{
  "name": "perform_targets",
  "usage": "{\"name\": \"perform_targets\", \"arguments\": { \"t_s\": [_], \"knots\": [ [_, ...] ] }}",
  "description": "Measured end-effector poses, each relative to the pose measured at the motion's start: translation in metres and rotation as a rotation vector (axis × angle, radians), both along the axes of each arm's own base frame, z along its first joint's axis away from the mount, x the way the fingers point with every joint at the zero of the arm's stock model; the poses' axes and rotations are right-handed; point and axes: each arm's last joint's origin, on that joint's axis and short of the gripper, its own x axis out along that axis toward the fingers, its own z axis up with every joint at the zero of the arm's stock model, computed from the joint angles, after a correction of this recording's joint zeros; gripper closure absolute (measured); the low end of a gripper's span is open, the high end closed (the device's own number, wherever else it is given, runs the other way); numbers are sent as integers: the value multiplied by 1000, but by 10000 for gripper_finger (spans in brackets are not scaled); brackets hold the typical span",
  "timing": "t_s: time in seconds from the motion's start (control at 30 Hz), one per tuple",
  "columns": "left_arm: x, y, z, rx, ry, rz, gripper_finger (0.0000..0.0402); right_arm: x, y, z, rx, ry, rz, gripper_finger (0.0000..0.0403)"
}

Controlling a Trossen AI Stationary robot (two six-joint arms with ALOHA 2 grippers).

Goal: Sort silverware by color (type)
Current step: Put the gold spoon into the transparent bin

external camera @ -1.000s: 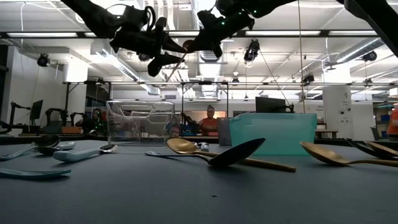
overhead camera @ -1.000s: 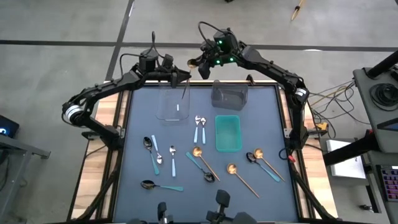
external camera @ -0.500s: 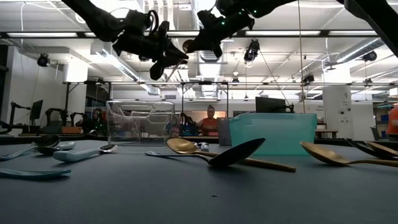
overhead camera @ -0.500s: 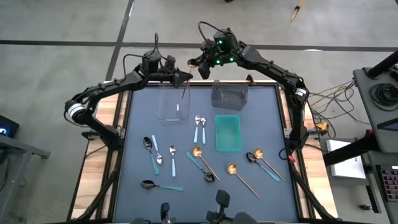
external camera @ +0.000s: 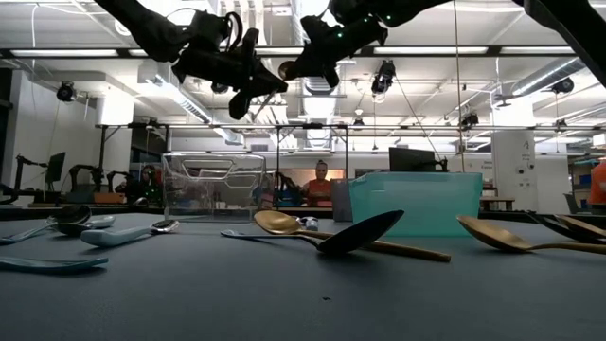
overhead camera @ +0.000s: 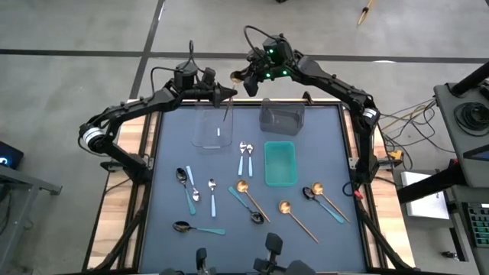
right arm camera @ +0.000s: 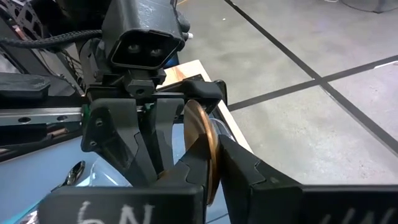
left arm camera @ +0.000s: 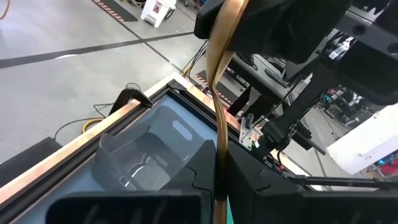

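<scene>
A gold spoon [overhead camera: 235, 78] is held in the air above the table's far edge, between both grippers. My right gripper [overhead camera: 247, 82] is shut on its bowl end, and my left gripper [overhead camera: 228, 94] is shut on its handle, just beyond the clear bin [overhead camera: 213, 127]. The left wrist view shows the gold handle [left arm camera: 219, 118] running from my left fingers up to the right gripper. Several more spoons lie flat on the dark mat: gold [overhead camera: 294, 217], light-blue-handled [overhead camera: 244, 156] and teal-handled [overhead camera: 187, 194]. The clear bin is empty. My left gripper pinches the gold spoon's handle [left arm camera: 218, 163] between its two fingers, which lie across the handle. The spoon is lifted clear. My right gripper pinches the spoon's bowl [right arm camera: 200, 146], seen edge-on, between its two fingers [right arm camera: 239, 163], coming from the table's right side. Nothing of the spoon touches the table.
A grey bin [overhead camera: 281, 117] stands at the far edge, with a teal bin [overhead camera: 280, 163] nearer the middle. Both arms hang over the far edge. In the low view, a person [external camera: 319, 180] sits far behind the table.
My left gripper has edged a little toward the right gripper and the gold spoon held between them. The right gripper and the spoons on the mat have kept still.
</scene>
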Motion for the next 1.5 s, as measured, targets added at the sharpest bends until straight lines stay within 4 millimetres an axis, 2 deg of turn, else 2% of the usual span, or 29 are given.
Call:
{"name": "perform_targets", "arguments": {
  "t_s": [0.33, 0.57, 0.73, 0.97, 1.2, 1.5],
  "knots": [
    [0, 1, 0, -4, 1, 13, 400, 0, 0, 0, 1, -1, -4, 288],
    [-9, 3, -2, -60, 42, 32, 400, -7, -8, 2, 55, 2, -48, 246],
    [-24, -3, -12, -192, 193, 49, 400, -14, -12, 3, 75, 31, -65, 246],
    [-45, -17, -41, -358, 554, 179, 401, -15, -12, 2, 84, 45, -66, 247],
    [-44, -11, -60, -442, 633, 342, 401, -16, -11, 1, 87, 58, -64, 248],
    [-31, 0, -81, -519, 619, 389, 401, -19, -9, -3, 120, 102, -65, 248]
  ]
}}
